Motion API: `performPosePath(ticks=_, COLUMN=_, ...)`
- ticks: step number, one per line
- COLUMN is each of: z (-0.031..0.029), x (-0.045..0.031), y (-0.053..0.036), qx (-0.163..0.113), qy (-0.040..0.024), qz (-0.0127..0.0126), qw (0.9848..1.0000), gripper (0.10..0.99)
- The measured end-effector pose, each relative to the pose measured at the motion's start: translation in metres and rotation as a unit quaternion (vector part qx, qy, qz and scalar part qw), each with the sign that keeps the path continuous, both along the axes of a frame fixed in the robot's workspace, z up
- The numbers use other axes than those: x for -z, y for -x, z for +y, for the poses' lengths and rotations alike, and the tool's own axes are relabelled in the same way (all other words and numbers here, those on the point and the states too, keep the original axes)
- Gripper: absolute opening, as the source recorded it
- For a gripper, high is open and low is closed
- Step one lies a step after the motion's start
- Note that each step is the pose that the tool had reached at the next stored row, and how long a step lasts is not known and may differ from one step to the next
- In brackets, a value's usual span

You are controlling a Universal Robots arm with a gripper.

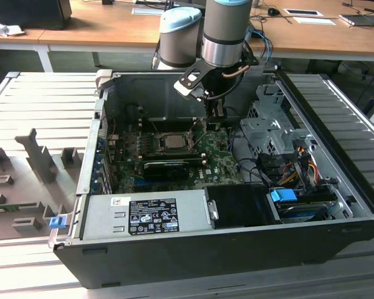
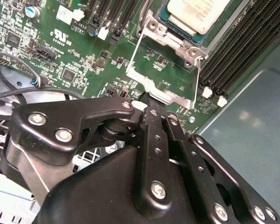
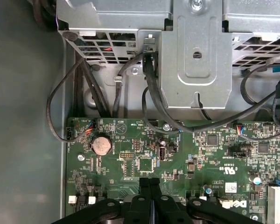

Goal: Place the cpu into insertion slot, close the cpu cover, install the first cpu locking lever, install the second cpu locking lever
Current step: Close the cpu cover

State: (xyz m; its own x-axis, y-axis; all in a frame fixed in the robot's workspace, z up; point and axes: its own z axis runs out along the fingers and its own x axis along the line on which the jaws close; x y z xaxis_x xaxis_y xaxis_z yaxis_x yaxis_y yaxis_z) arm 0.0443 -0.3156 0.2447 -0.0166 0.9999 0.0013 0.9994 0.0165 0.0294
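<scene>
The cpu [image 1: 172,141] lies flat in the insertion slot [image 1: 157,144] on the green board; in the second wrist view its pale top [image 2: 196,11] sits inside the slot's metal rim [image 2: 177,39]. The cpu cover [image 2: 170,96] is swung open away from the slot, and green board shows through its window. My gripper [image 2: 149,95] is shut, with its black fingertips right at the cover's free edge, seemingly touching it. In the exterior view the gripper [image 1: 215,117] hangs just beside the slot, toward that view's right. The first wrist view has the shut fingers [image 3: 144,186] over the board's edge.
A long black card [image 1: 165,167] lies in front of the slot. Black memory slots [image 2: 233,60] flank it. A metal drive cage [image 1: 268,128] and loose cables [image 1: 293,168] fill the case's right side in the exterior view. The power supply [image 1: 143,215] sits at the front.
</scene>
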Motion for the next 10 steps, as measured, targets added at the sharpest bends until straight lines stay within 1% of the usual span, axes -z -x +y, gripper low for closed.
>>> performPosePath(ticks=10, z=0.0000, x=0.0000, y=0.0062, qx=0.000, qy=0.0000, qz=0.0000, qw=1.0000, gripper=0.106)
